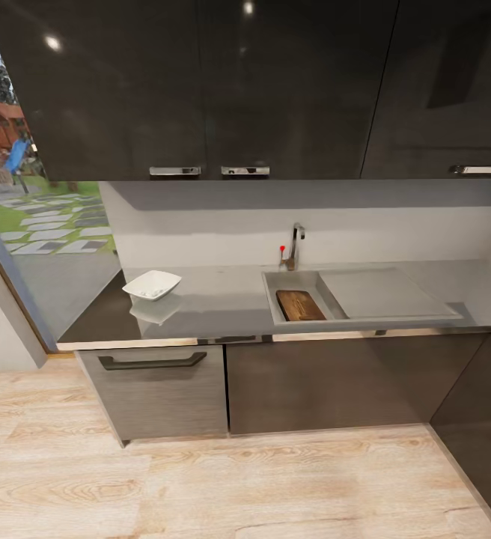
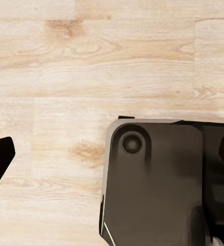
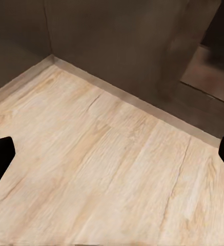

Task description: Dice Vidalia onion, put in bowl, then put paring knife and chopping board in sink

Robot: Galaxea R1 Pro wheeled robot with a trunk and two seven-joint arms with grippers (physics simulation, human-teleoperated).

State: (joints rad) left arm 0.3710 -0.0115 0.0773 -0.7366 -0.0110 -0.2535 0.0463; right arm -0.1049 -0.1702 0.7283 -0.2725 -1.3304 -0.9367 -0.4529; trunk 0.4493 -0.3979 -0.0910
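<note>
Chopping board (image 1: pixel 300 305) lies in sink (image 1: pixel 294 278) basin. Bowl (image 1: pixel 152 284) on table (image 1: pixel 223 296), well apart. Left tool (image 2: pixel 112 154), right tool (image 3: pixel 112 154): jaws wide, empty, above floor (image 3: pixel 112 174).

chopping board (image 1: pixel 301 305) part hidden by sink (image 1: pixel 275 311) wall

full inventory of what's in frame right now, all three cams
chopping board: 1, dark brown wood, lying in the sink basin
sink: 1, pale grey, set in the countertop, drainboard to the basin's right
tap: 1, chrome with red knob, behind the basin
bowl: 1, white, on the countertop left of the sink
countertop: 1, glossy grey
upper cabinets: dark, glossy, above the counter
drawer: 1, grey, dark handle, under the bowl
floor: light wood planks
left gripper: fingers spread, above floor and a dark robot part
right gripper: fingers spread, above floor near dark cabinet fronts
</note>
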